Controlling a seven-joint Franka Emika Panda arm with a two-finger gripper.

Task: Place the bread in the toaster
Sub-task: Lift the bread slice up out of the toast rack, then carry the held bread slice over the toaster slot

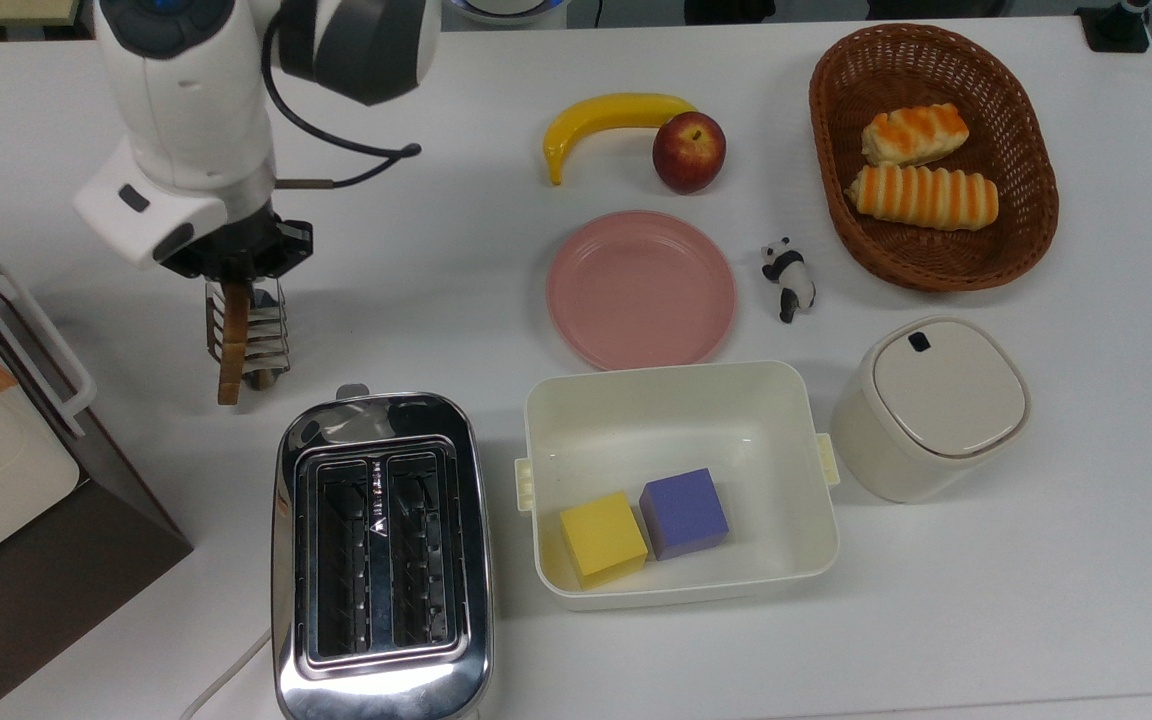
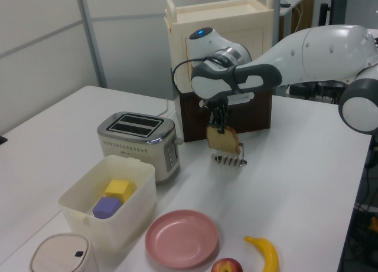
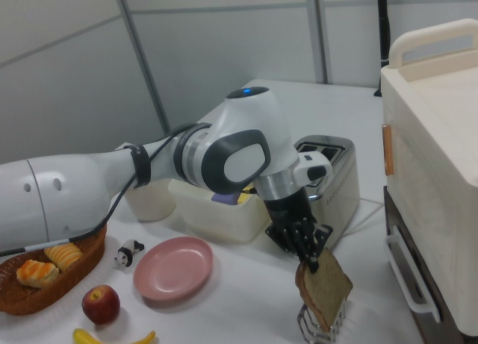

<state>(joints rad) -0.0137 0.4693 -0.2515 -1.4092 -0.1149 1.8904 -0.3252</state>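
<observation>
Gripping the top edge of the flat tan slice of bread with a brown crust (image 2: 222,140), the black two-finger gripper (image 2: 220,125) of the white robot arm (image 2: 307,51) is clamped on the slice and holds it upright; in the left view the bread hangs just above the small wire toast rack (image 2: 229,159), its lower edge close over the wires, though whether it touches them cannot be told; in the right view the speckled face of the slice (image 3: 326,287) shows below the gripper (image 3: 308,256), with the rack's wires (image 3: 315,327) under it; in the top view the slice appears edge-on (image 1: 232,343) along the top view's left side of the rack (image 1: 258,335), beneath the gripper (image 1: 236,262); the shiny chrome two-slot toaster (image 1: 381,556) stands on the white table (image 1: 986,580) near the rack, toward the top view's bottom, both dark slots holding no bread; to the top view's right of the toaster sits a cream plastic tub (image 1: 678,405) containing a yellow cube (image 1: 602,538) and a purple cube (image 1: 684,512); beyond it lies a round pink plate (image 1: 641,288).
</observation>
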